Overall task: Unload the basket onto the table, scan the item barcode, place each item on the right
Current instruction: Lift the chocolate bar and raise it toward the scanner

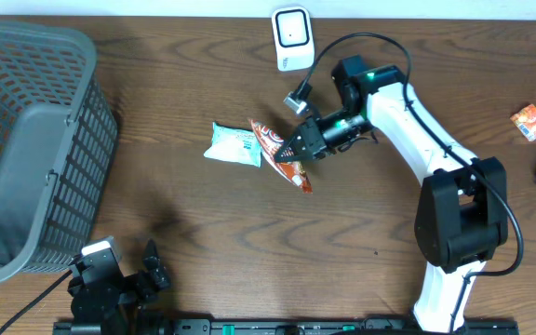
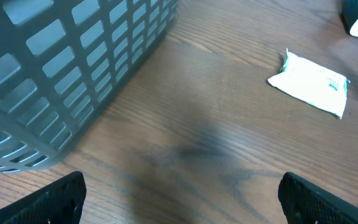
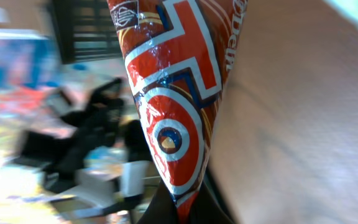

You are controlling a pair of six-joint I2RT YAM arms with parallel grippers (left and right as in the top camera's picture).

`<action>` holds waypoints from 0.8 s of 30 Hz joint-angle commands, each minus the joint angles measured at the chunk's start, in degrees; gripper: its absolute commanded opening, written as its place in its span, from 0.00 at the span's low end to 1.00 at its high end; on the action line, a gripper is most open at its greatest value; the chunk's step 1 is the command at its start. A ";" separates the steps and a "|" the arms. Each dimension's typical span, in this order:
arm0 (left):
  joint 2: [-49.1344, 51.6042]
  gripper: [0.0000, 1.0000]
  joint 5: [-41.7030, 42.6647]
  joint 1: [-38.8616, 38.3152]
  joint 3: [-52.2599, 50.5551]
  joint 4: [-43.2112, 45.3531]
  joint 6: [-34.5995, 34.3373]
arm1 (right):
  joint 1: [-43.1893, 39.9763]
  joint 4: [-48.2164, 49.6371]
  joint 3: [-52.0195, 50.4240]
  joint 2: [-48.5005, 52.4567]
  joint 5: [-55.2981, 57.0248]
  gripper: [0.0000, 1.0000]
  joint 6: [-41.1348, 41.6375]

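Pinched tight in right gripper (image 1: 298,146): red packet (image 1: 288,162), well below scanner (image 1: 292,38). Clamped mid-length across foil; one end sticking out past fingertips toward pouch, other end trailing away from scanner. Just beside packet, below-left of scanner: white pouch (image 1: 234,145). Far below-left of scanner: left gripper (image 1: 149,267), spread wide, holding nothing.

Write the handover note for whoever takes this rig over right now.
Left gripper: open, empty, near the grey basket.
Right gripper: shut on the red snack packet, beside the white pouch.
Scanner: white unit beyond the packet, at the top of the overhead view.
Done: packet gripped.
Left: bring its barcode to the scanner. No view shows the barcode, so expect to turn the packet.
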 commanded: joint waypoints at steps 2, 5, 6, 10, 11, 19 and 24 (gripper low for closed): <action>-0.15 0.99 -0.52 -0.17 -0.15 -0.09 -0.09 | -0.33 -0.63 -0.20 0.48 -13.29 0.01 -10.32; -0.15 0.99 -0.52 -0.17 -0.15 -0.09 -0.09 | -0.22 -0.90 -0.26 0.48 -13.31 0.01 -17.59; -0.15 0.99 -0.52 -0.17 -0.15 -0.11 -0.09 | -0.09 -0.87 -0.42 0.48 -14.08 0.01 -18.91; -0.15 0.99 -0.52 -0.17 -0.15 -0.09 -0.09 | 1.05 -1.55 -0.52 0.48 -19.47 0.01 -23.43; -0.15 0.99 -0.52 -0.17 -0.15 -0.11 -0.09 | 1.46 -1.22 -0.52 0.48 -19.47 0.01 -23.63; -0.15 0.99 -0.52 -0.17 -0.15 -0.11 -0.09 | 4.31 -1.22 -0.55 0.48 -19.47 0.01 -25.44; -0.15 0.99 -0.52 -0.17 -0.15 -0.09 -0.09 | 4.39 -1.27 -0.52 0.46 -19.47 0.01 -25.42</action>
